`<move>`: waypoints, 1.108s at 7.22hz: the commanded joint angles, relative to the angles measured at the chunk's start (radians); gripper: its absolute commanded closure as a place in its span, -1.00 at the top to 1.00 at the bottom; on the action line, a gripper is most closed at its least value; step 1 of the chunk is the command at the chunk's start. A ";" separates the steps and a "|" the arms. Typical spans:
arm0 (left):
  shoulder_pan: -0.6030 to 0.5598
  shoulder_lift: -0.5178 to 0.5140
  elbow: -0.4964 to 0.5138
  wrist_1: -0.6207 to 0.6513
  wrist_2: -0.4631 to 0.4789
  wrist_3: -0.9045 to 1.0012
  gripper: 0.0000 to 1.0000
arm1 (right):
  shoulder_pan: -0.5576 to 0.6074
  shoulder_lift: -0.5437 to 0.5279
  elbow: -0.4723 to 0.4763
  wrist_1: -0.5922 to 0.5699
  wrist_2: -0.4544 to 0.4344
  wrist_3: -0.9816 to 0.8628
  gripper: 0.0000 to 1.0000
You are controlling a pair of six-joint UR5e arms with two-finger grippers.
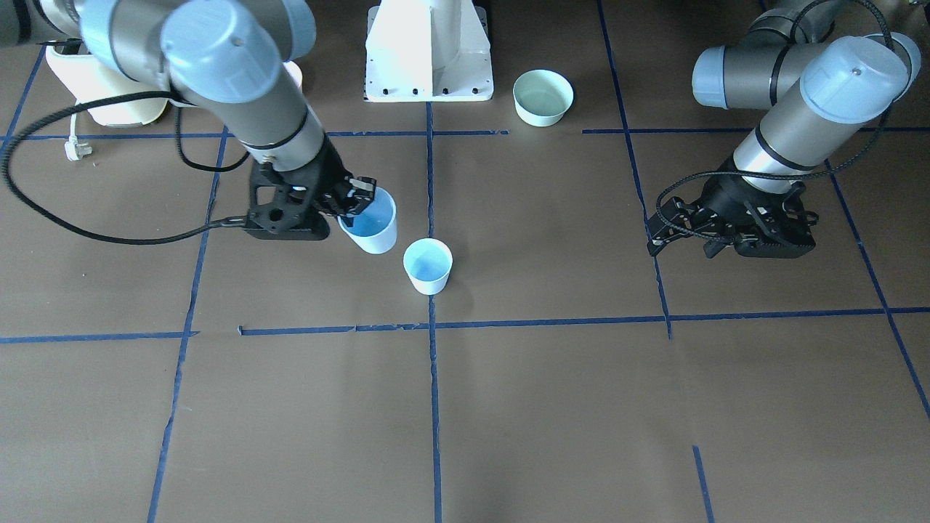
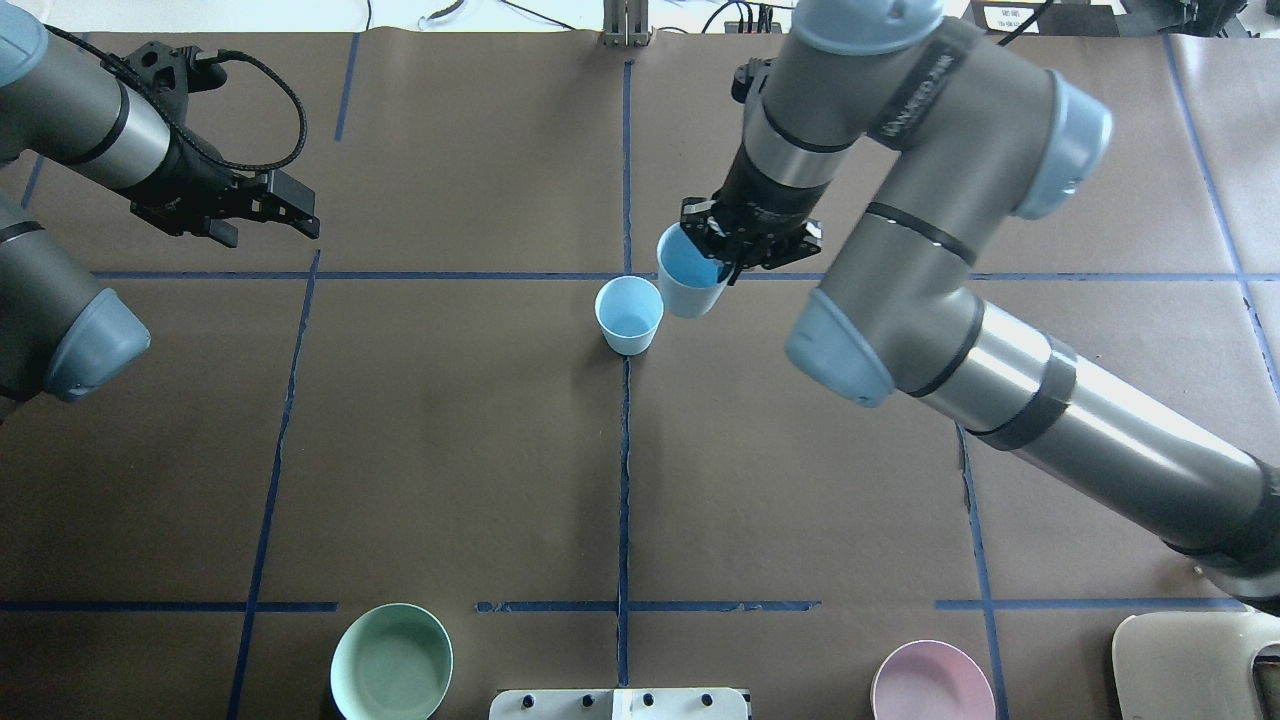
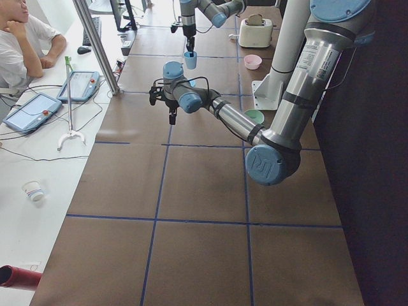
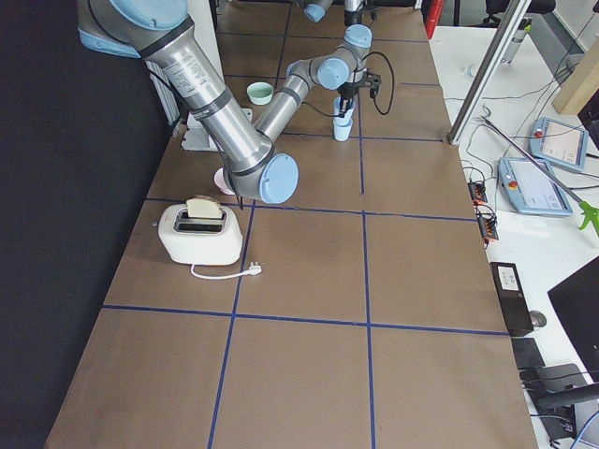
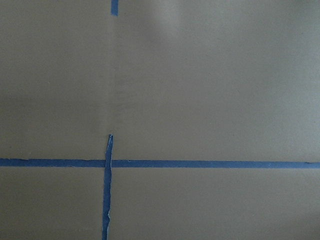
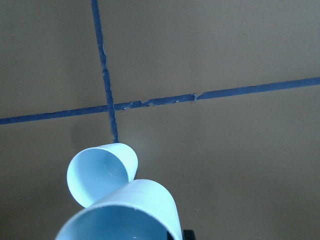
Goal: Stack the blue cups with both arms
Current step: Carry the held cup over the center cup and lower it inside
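Right claw (image 2: 722, 262) is clenched on the rim of the held blue cup (image 2: 688, 288), tilted and off the bench (image 2: 450, 450) at frame centre. Standing blue cup (image 2: 629, 315) sits upright just lower-left of it. Left claw (image 2: 288, 208) is upper left, spread, empty, well apart from both.

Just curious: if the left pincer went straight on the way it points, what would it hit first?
The left pincer would probably meet only the table, near a blue tape crossing.
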 commanded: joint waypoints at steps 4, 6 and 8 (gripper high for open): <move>-0.001 0.003 -0.003 0.000 0.004 -0.001 1.00 | -0.075 0.097 -0.162 0.069 -0.085 0.095 -1.00; -0.001 0.003 -0.003 0.000 0.004 -0.001 1.00 | -0.075 0.099 -0.171 0.069 -0.086 0.097 -1.00; -0.001 0.003 -0.007 0.000 0.002 -0.003 1.00 | -0.075 0.096 -0.168 0.069 -0.085 0.094 -1.00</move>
